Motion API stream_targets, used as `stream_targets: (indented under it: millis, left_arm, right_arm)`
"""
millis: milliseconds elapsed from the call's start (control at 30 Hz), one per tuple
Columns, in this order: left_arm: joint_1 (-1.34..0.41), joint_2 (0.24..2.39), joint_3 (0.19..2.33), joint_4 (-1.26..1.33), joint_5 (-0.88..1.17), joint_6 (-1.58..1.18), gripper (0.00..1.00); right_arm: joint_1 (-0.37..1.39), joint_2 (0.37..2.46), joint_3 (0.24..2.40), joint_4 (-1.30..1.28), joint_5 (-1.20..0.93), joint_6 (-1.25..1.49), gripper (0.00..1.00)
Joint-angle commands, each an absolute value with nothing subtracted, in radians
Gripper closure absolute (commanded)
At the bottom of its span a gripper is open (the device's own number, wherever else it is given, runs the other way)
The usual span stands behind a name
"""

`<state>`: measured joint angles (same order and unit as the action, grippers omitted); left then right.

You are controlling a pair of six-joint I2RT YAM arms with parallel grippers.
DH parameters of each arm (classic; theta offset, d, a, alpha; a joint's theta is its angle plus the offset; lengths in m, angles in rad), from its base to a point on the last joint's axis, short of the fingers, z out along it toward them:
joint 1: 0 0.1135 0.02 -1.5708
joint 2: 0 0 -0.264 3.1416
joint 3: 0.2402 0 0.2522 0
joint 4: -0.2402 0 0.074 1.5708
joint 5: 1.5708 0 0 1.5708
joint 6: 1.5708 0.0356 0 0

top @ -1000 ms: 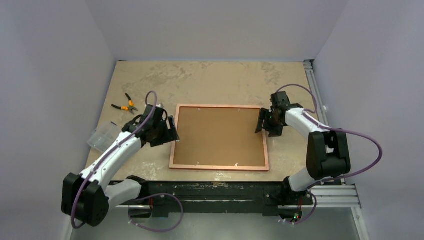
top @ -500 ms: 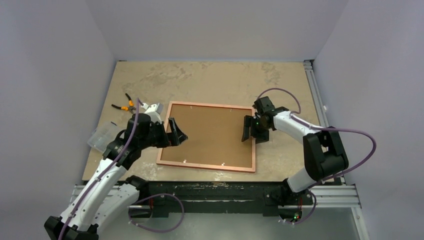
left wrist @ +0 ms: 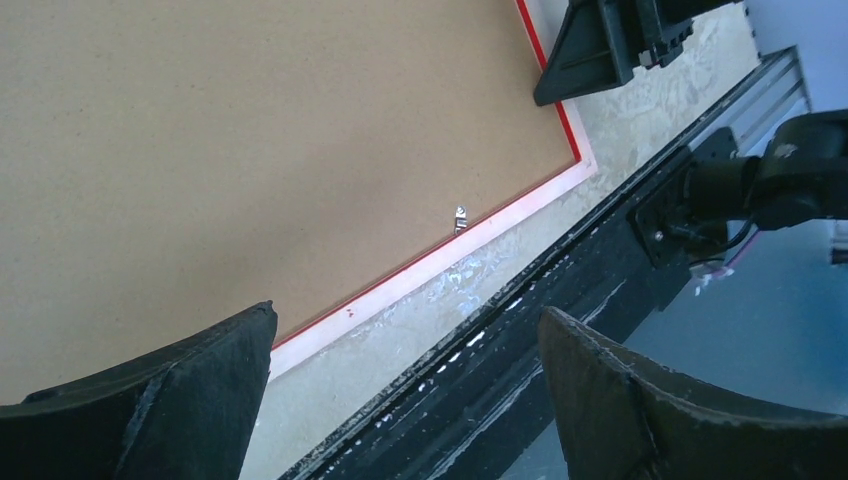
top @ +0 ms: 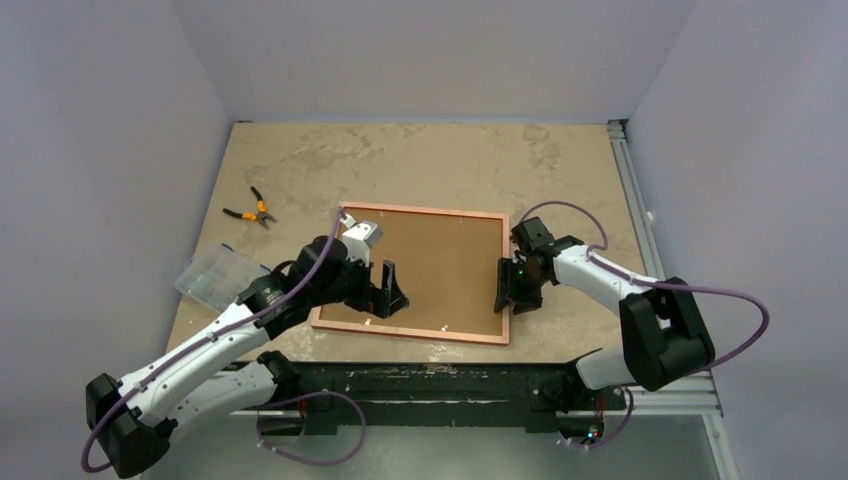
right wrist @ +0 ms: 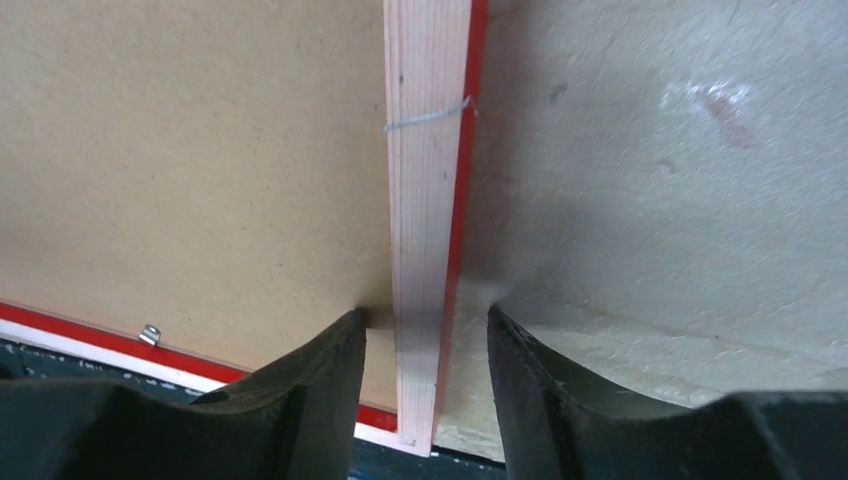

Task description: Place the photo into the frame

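A beige, mottled stone-look tabletop [top: 430, 160] sits inside pale grey-lilac walls [top: 420, 60], with a black mounting rail [top: 430, 385] along its near edge.

The large thin rectangular picture frame [top: 430, 211] lies flat on the table, back side up. Its pale wood rails and red edging surround a plain brown backing board [top: 440, 265].

The left gripper [top: 388, 297] hovers over the board's near-left part. Its dark fingers [left wrist: 170, 400] are spread wide with nothing between them. Below the fingertips run the frame's near rail and a small metal tab [left wrist: 460, 217] on that rail.

The right gripper [top: 507, 292] straddles the frame's right-hand rail close to the near corner. One finger [right wrist: 320, 370] is over the board and the other over the bare table. The jaws are only a little wider than the rail, a slim gap shows on each side, and a firm pinch cannot be made out.

Well off to the left gripper's far-left side lie orange-and-black-handled pliers [top: 250, 211]. A clear plastic box [top: 212, 275] lies beside its forearm.
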<state>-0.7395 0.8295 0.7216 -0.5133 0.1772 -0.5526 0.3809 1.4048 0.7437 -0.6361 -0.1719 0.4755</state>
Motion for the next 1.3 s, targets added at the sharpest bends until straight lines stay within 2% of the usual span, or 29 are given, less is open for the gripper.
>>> stream_targets:
  millis: [0,33,133,167,367,567,733,1100,1267]
  left_arm:
    - [-0.832,0.878,0.776,-0.436,0.064,-0.462,0.0]
    - [-0.858,0.893,0.784,-0.432,0.041,-0.446,0.0]
    - [-0.937,0.935,0.8,-0.42,-0.042,-0.397,0.0]
    - [-0.961,0.948,0.803,-0.414,-0.068,-0.38,0.0]
    - [-1.105,1.028,0.803,-0.37,-0.235,-0.262,0.01]
    - [-1.3,1.131,0.802,-0.293,-0.542,-0.131,0.02]
    - [-1.431,1.226,0.803,-0.236,-0.682,-0.074,0.04]
    - [-1.542,1.472,0.883,-0.313,-0.983,-0.153,0.06]
    - [-1.55,1.539,0.908,-0.355,-1.035,-0.192,0.06]
  right_arm:
    - [0.411,1.433,0.698,-0.607,-0.169,0.509,0.55]
    - [0.418,1.444,0.696,-0.6,-0.17,0.509,0.61]
    - [0.427,1.459,0.713,-0.601,-0.178,0.506,0.95]
    - [0.428,1.455,0.723,-0.607,-0.18,0.505,1.0]
    - [0.428,1.418,0.848,-0.708,-0.175,0.488,1.0]
    - [0.428,1.4,1.006,-0.819,-0.208,0.487,1.0]
    - [0.427,1.386,1.063,-0.862,-0.249,0.496,1.0]
    - [0.427,1.348,1.122,-0.907,-0.315,0.513,1.0]
    - [0.428,1.343,1.144,-0.927,-0.336,0.516,1.0]
